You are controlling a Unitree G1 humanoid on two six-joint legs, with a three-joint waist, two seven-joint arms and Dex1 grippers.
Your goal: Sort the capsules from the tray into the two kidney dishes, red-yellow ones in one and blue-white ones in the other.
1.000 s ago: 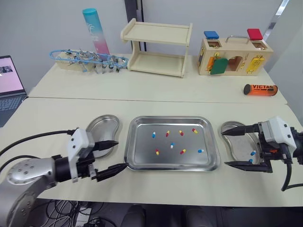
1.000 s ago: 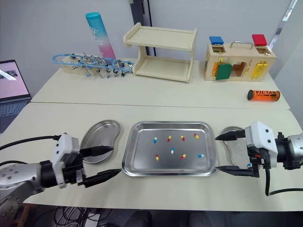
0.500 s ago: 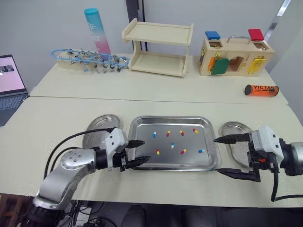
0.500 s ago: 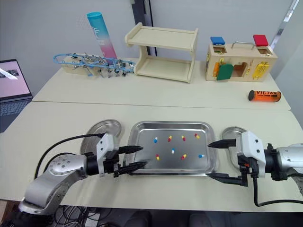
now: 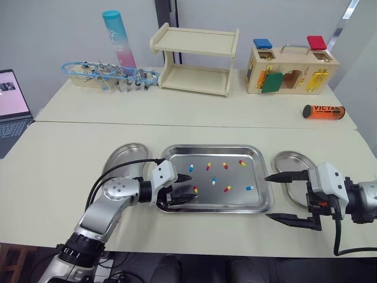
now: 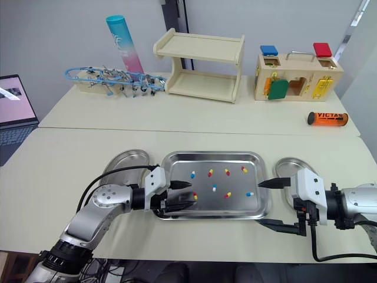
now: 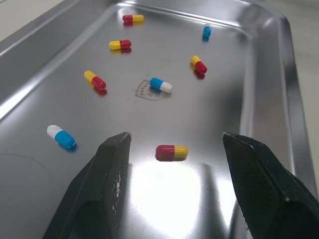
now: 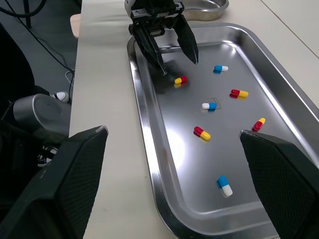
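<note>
A steel tray (image 5: 235,199) lies at the table's middle with several red-yellow and blue-white capsules scattered in it. My left gripper (image 5: 189,188) is open inside the tray's near left corner. Its fingers (image 7: 107,189) straddle a red-yellow capsule (image 7: 172,151) lying on the tray floor without touching it. A blue-white capsule (image 7: 61,136) lies just beside that gripper. My right gripper (image 5: 268,196) stands wide open at the tray's right edge. An empty kidney dish (image 5: 121,158) sits left of the tray, and a second kidney dish (image 5: 290,160) sits on the right.
Along the back of the table stand a wooden shelf (image 5: 197,59), a wooden lock box (image 5: 291,69), a blue rack of tools (image 5: 109,75) and a tall cylinder (image 5: 116,41). An orange tube (image 5: 324,111) lies at the far right, a laptop (image 5: 12,109) at the far left.
My left gripper has moved right from beside the left dish into the tray, around a red-yellow capsule. The right gripper has shifted left from over the right dish to the tray's edge.
</note>
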